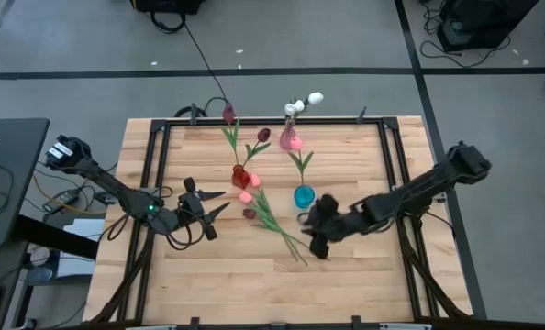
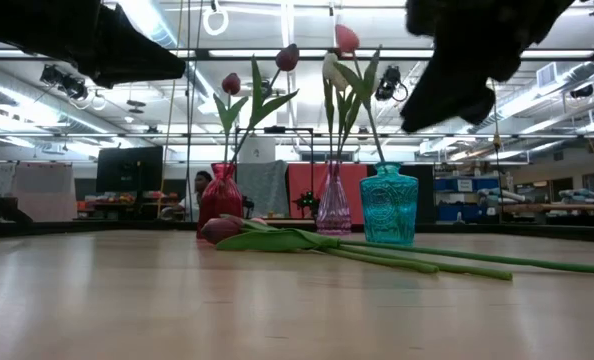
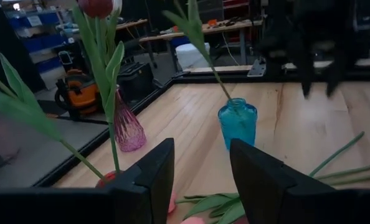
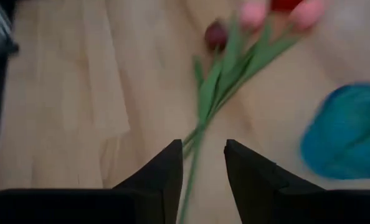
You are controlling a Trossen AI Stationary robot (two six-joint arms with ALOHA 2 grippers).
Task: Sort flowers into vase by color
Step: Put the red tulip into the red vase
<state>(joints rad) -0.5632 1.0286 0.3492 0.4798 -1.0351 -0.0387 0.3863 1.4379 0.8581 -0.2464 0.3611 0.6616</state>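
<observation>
Three tulips lie flat on the table in a bundle [image 1: 271,220], two pink heads [image 1: 246,196] and a maroon head [image 1: 250,213] toward the left, stems running toward the near right. Their stems [image 4: 200,118] show below my right gripper [image 4: 203,169], which is open and hovers above them [image 1: 316,234], clear of the table in the low view [image 2: 457,75]. The red vase [image 1: 240,174] holds maroon tulips. White heads stand in the pink vase [image 1: 291,139], and one stem in the blue vase [image 1: 304,195]. My left gripper [image 1: 213,206] is open, left of the red vase.
The three vases stand close together at the table's middle and far part [image 2: 332,205]. A black frame rail [image 1: 272,119] runs around the tabletop. Bare wood lies toward the near edge [image 1: 254,284]. Upright stems and leaves [image 3: 104,74] rise close in front of my left gripper.
</observation>
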